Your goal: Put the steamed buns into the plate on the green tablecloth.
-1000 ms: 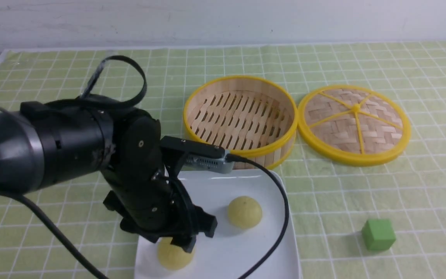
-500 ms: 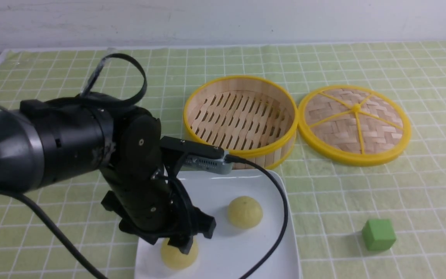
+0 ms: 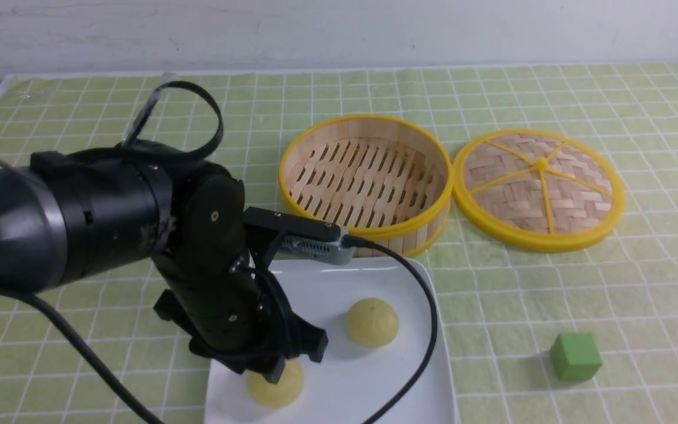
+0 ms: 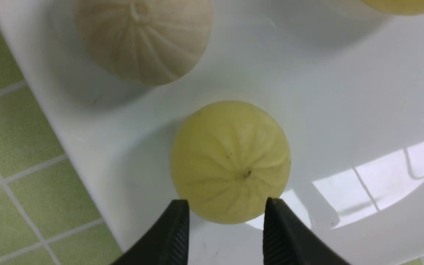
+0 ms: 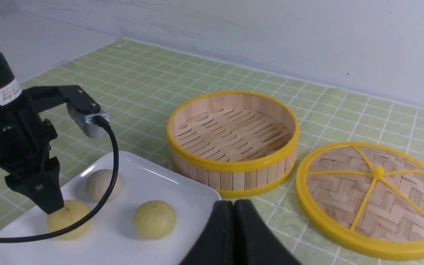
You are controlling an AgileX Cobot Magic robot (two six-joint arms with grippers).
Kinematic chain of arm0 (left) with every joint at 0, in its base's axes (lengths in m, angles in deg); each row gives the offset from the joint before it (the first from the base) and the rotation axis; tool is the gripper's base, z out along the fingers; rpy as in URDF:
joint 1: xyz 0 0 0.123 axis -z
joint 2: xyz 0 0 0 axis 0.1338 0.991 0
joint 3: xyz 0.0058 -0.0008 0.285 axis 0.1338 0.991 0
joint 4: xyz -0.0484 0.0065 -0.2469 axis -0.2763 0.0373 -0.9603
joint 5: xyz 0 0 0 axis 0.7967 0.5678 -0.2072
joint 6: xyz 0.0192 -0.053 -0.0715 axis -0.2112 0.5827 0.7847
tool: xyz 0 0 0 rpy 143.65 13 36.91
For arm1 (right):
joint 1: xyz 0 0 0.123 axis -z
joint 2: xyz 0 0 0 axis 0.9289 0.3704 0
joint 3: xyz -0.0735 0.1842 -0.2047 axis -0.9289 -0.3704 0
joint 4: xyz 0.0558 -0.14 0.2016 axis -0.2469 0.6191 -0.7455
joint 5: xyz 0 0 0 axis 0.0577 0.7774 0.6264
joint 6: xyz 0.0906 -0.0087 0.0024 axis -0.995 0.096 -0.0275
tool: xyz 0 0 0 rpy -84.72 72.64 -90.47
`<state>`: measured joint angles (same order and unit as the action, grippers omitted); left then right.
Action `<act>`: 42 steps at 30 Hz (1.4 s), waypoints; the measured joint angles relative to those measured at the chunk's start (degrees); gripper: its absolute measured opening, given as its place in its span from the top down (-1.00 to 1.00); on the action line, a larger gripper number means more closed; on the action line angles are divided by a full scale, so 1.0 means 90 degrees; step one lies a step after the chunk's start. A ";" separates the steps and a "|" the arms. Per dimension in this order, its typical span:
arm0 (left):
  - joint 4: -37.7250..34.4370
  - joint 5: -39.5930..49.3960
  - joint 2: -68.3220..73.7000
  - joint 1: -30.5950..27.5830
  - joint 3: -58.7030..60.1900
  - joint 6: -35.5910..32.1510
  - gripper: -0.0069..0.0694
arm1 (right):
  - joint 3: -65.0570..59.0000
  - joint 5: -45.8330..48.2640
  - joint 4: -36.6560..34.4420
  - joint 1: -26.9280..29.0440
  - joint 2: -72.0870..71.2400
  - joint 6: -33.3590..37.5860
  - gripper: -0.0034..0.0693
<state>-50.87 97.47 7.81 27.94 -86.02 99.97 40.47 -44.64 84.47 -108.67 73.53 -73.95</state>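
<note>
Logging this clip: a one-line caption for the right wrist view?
Three steamed buns on the white plate, left gripper, jaws down, over one; bamboo steamer basket empty beside its lid.

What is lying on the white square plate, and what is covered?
On the plate lie a pale yellow bun, a second yellow bun beneath the left gripper, and an off-white bun. In the front view, the left arm covers the off-white bun.

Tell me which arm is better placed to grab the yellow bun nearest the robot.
Left. The left claw hangs right over that yellow bun on the plate, jaws apart. The right claw is shut and stands back from the buns.
</note>
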 joint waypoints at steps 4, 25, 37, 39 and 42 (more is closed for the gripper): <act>0.0111 0.0000 0.0000 0.0000 0.0000 0.0000 0.11 | 0.0000 0.0000 0.0000 0.0000 0.0000 0.0000 0.93; 0.0915 0.0633 -0.0410 0.0000 -0.0019 0.0497 0.81 | -0.2700 -0.0195 -0.0673 0.2950 -0.2095 0.0000 0.90; 0.1520 0.1224 -0.2616 0.0000 -0.0019 0.0652 0.81 | -0.3438 -0.0332 -0.0700 0.3833 -0.2283 -0.0006 0.88; 0.1563 0.1392 -0.3010 0.0000 -0.0019 0.0652 0.81 | -0.3438 -0.0338 -0.0772 0.3833 -0.2283 -0.0006 0.87; 0.1594 0.1570 -0.3658 0.0000 -0.0019 0.0652 0.81 | -0.3438 -0.0340 -0.0933 0.3833 -0.2283 -0.0006 0.87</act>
<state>-36.52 111.60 -25.12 27.94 -86.19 105.83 9.53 -47.70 76.07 -74.17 52.98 -74.01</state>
